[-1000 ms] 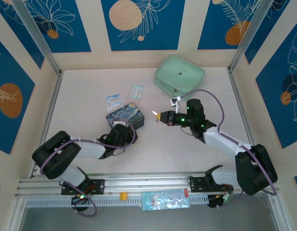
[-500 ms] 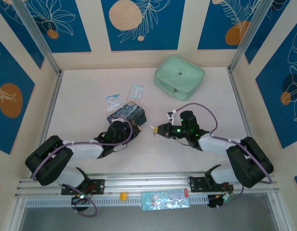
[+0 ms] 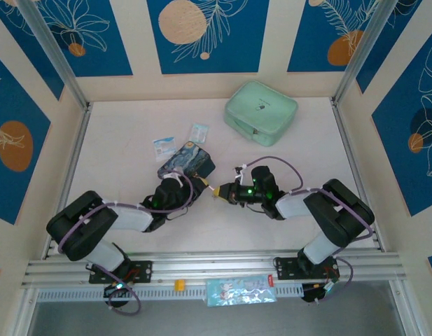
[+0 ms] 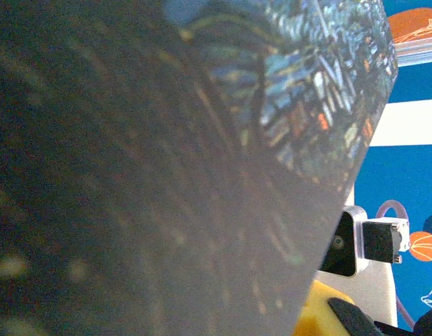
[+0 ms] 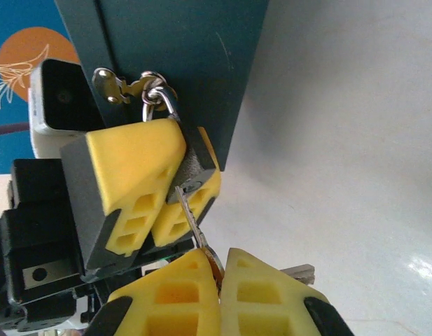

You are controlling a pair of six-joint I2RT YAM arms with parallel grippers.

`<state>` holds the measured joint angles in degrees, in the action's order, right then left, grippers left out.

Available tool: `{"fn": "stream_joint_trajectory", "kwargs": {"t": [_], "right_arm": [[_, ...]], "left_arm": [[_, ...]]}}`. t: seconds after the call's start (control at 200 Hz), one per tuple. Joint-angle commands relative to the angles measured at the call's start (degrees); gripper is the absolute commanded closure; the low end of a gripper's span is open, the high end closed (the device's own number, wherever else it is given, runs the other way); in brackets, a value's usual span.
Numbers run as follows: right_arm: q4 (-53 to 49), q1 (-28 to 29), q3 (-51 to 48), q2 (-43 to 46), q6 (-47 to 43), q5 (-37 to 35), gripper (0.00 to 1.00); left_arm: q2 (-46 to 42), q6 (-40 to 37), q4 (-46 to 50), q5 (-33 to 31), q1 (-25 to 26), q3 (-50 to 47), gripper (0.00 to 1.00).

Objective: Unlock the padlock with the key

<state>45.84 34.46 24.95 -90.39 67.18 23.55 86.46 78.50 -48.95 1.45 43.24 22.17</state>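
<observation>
Clamps the dark padlock (image 5: pixel 199 170) in the left pincer (image 5: pixel 187 150), shackle hooked through the hasp of the swirl-painted tin box (image 5: pixel 180 49) — near the middle of the desk (image 3: pixel 131 133). Pinches the key (image 5: pixel 190 215) tight in the closed right pincer (image 5: pixel 220 280) — blade reaching up to the padlock's underside.

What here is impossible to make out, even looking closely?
- Right wrist view: left gripper covers most of the padlock.
- Right wrist view: key head buried in the right gripper; how deep its tip sits is unclear.
- Top view: padlock and key too small.
- Left wrist view: blurred tin box blocks the padlock.
</observation>
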Motion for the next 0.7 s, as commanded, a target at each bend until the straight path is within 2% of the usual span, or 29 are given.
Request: {"fn": "stream_joint_trajectory", "kwargs": {"t": [0.0,0.45,0.695], "right_arm": [[3.77,0.61,-0.52,-0.62,1.81,0.80,1.00],[4.97,3.15,-3.32,0.21,3.93,-1.70,1.00],[5.78,3.38,-1.65,-0.81,3.90,-1.91,1.00]], "left_arm": [[-0.36,1.50,-3.53,-0.13,-0.28,-0.29,1.00],[-0.34,1.66,-3.30,-1.54,-0.27,0.06,1.00],[-0.50,1.49,-3.26,-1.37,-0.33,0.59,1.00]]}}
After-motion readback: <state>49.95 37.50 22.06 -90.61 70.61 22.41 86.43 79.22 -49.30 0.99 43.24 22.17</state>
